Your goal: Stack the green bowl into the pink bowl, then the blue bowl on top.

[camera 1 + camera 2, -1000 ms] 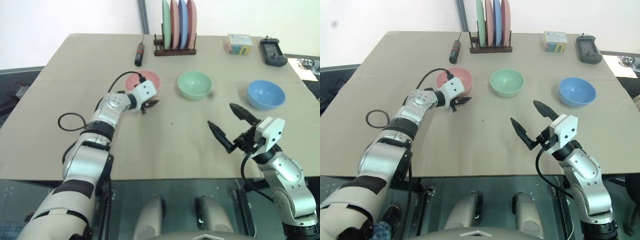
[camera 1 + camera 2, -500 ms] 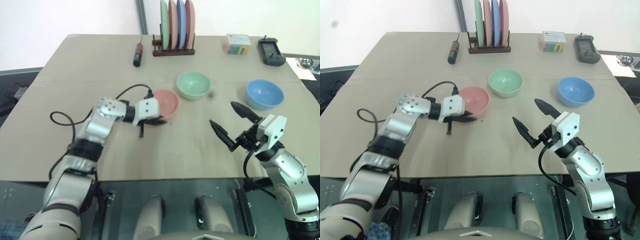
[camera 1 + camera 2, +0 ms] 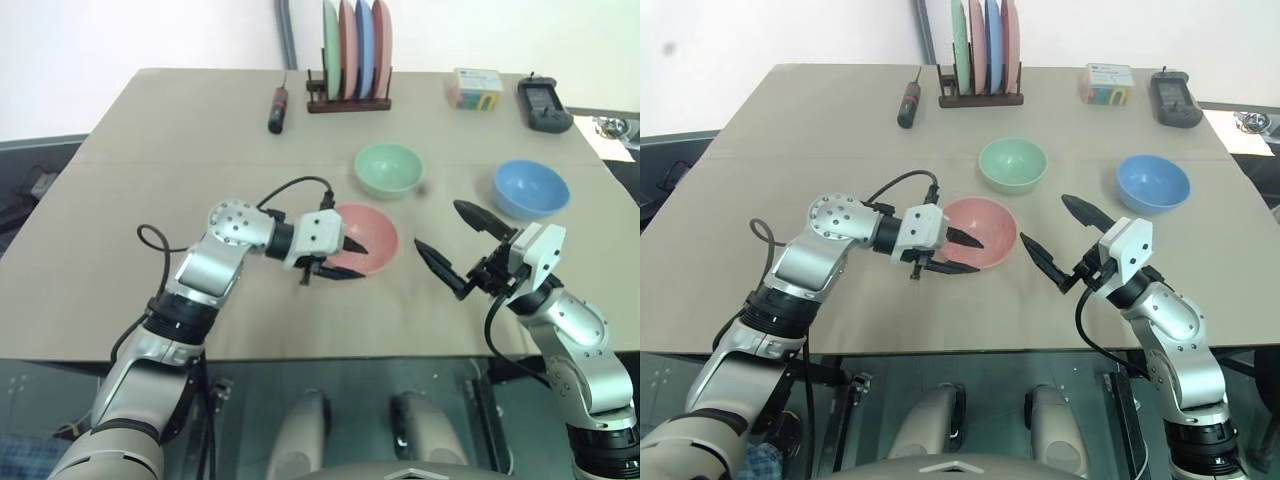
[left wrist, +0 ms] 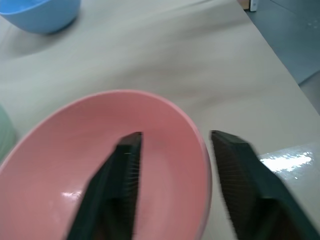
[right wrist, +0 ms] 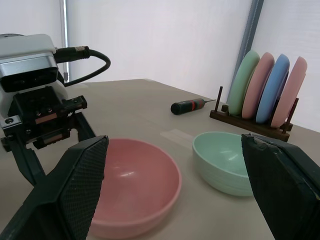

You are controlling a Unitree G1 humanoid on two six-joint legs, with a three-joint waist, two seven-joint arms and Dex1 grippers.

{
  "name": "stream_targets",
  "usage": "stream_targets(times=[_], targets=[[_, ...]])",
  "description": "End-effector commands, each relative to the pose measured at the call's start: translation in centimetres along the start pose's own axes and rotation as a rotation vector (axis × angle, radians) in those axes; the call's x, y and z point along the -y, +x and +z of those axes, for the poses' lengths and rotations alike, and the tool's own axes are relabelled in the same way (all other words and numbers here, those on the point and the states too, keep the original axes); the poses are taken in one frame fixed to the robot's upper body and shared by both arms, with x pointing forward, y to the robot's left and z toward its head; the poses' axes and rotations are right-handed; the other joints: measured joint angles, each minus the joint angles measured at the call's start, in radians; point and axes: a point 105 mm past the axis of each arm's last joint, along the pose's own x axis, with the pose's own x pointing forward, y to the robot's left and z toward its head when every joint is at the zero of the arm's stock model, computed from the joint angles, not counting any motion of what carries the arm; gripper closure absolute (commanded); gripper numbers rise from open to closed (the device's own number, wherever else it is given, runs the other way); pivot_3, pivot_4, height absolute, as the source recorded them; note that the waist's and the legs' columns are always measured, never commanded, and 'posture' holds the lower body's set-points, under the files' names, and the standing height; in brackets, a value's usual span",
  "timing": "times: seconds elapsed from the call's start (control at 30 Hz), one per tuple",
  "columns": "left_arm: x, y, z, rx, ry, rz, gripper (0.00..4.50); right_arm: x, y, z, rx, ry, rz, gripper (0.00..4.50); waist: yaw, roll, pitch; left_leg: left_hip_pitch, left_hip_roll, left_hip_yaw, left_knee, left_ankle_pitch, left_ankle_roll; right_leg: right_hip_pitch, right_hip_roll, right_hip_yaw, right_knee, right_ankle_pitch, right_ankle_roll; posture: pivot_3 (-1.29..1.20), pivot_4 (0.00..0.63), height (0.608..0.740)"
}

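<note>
The pink bowl [image 3: 378, 238] sits upright at mid-table, in front of the green bowl [image 3: 389, 168]. The blue bowl [image 3: 530, 188] stands apart to the right. My left gripper [image 3: 360, 262] is at the pink bowl's left rim and open. In the left wrist view its one finger [image 4: 122, 175] is inside the pink bowl [image 4: 75, 150] and the other is outside, with the rim loose between them. My right gripper [image 3: 437, 224] hovers just right of the pink bowl, open wide and holding nothing. The right wrist view looks across at the pink bowl [image 5: 135, 185] and green bowl [image 5: 222, 160].
A wooden rack [image 3: 348, 101] of upright coloured plates stands at the table's far edge, a screwdriver [image 3: 278, 108] to its left. A small box [image 3: 476, 88] and a black device [image 3: 545, 105] lie at the far right. The left arm's cable loops over the table.
The pink bowl has travelled with my left gripper from the far left to mid-table, in front of the green bowl. The left fingers have since opened off the rim. My right arm stayed put.
</note>
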Motion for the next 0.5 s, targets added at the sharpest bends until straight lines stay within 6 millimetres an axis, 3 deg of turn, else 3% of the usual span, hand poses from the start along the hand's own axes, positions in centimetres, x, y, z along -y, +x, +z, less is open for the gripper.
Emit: stream_targets(times=[0.03, 0.1, 0.23, 0.37, 0.5], targets=[[-1.2, -1.9, 2.5, 0.112, 0.009, 0.117, 0.64, 0.4, 0.2, 0.7, 0.009, -0.024, 0.016, 0.05, 0.000, 0.000, 0.000, 0.000, 0.000, 0.000, 0.000, 0.000, 0.000, 0.000, 0.000, 0.000, 0.000, 0.000, 0.000, 0.00, 0.150, 0.740], [-1.6, -3.0, 3.2, 0.172, -0.044, 0.179, 0.10, 0.8, 0.3, 0.4, -0.024, -0.035, 0.024, 0.05, 0.000, 0.000, 0.000, 0.000, 0.000, 0.000, 0.000, 0.000, 0.000, 0.000, 0.000, 0.000, 0.000, 0.000, 0.000, 0.00, 0.150, 0.740], [-2.4, -5.7, 3.1, 0.252, -0.177, 0.356, 0.10, 2.7, 1.0, -1.4, -0.177, -0.106, 0.043, 0.05, -0.003, 0.000, 0.000, 0.000, 0.000, 0.000, 0.000, 0.000, 0.000, 0.000, 0.000, 0.001, 0.000, 0.001, -0.001, 0.00, 0.150, 0.740], [-3.0, -9.0, 1.4, 0.288, -0.305, 0.602, 0.10, 5.4, 2.9, -2.1, -0.237, -0.178, 0.044, 0.05, -0.012, 0.000, 0.000, 0.001, 0.000, 0.000, 0.000, 0.000, 0.000, 0.000, 0.000, 0.000, 0.001, 0.001, -0.002, 0.00, 0.150, 0.740], [-1.8, -12.9, -1.3, 0.284, -0.393, 0.856, 0.10, 7.4, 5.7, -3.5, -0.334, -0.368, 0.140, 0.05, -0.025, 0.000, 0.000, 0.001, 0.000, 0.000, 0.000, 0.000, 0.000, 0.000, 0.000, 0.000, 0.000, 0.002, -0.002, 0.00, 0.150, 0.740]])
